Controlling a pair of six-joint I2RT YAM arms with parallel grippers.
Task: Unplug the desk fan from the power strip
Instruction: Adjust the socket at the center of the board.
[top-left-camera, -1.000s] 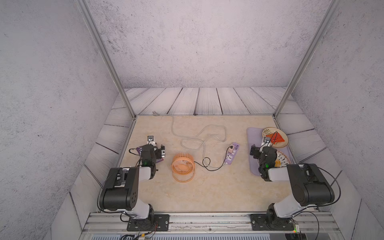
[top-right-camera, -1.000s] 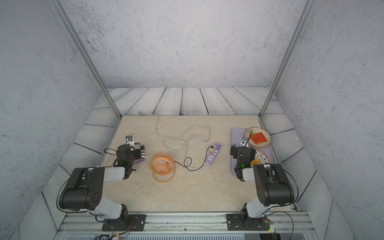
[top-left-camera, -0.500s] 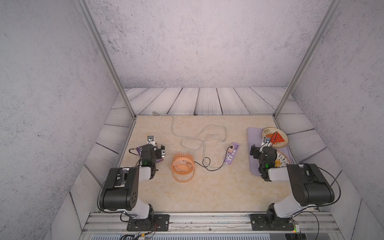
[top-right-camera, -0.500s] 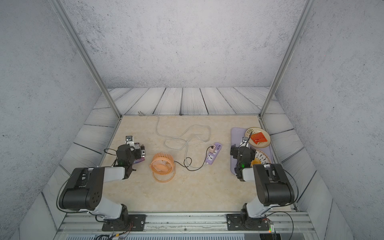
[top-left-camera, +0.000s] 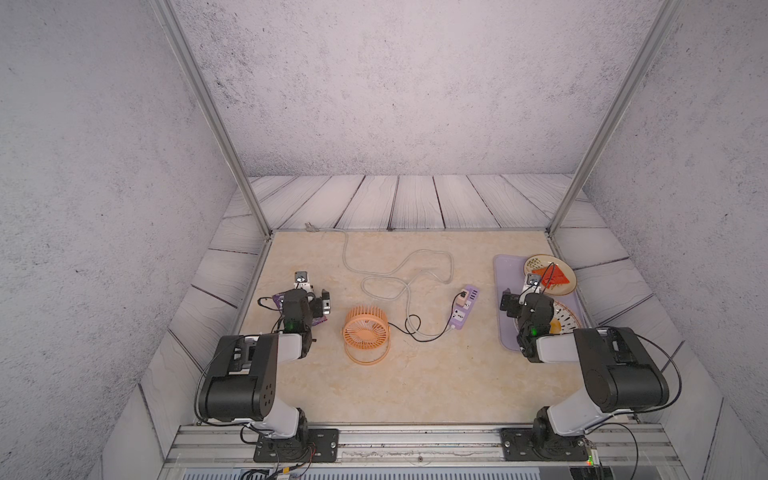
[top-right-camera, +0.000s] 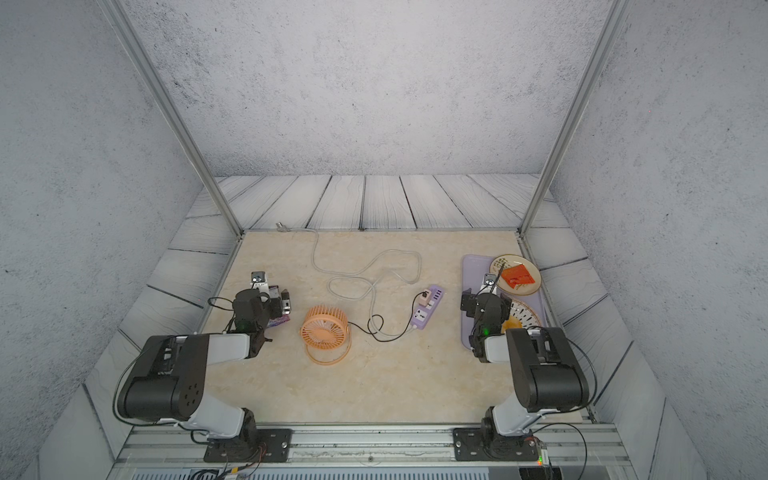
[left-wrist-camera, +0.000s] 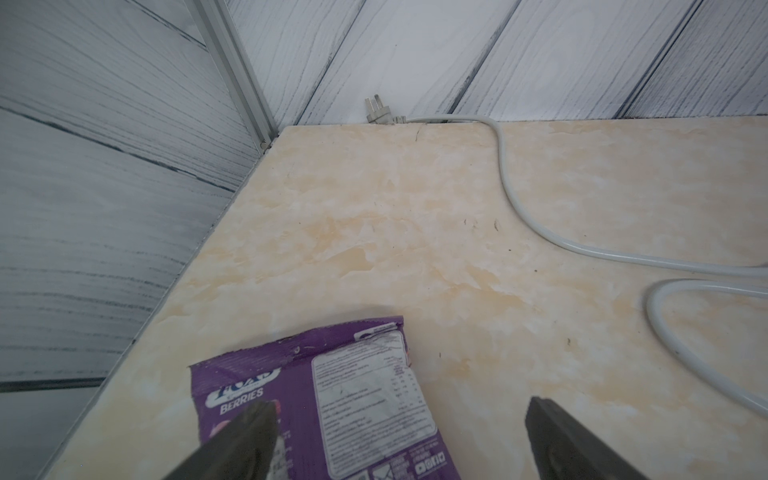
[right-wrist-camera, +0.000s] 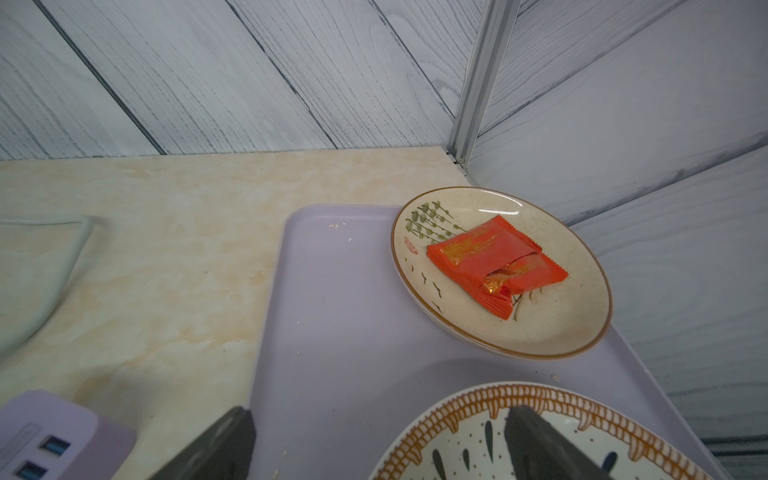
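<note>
Zero change since the earlier pictures; the round orange plastic desk fan (top-left-camera: 365, 332) stands mid-desk (top-left-camera: 415, 386) on its ring stand, slatted cage facing the near edge; its thin black cord (top-left-camera: 419, 337) loops right to a pink adapter (top-left-camera: 462, 296) seated in the lavender power strip (top-left-camera: 464, 309), whose long axis runs near-to-far, leaning rightward; both pincers stay released, left pincer (left-wrist-camera: 399, 415) above a purple snack bag (left-wrist-camera: 332, 395), right pincer (right-wrist-camera: 378, 428) above a lavender tray (right-wrist-camera: 332, 311).
</note>
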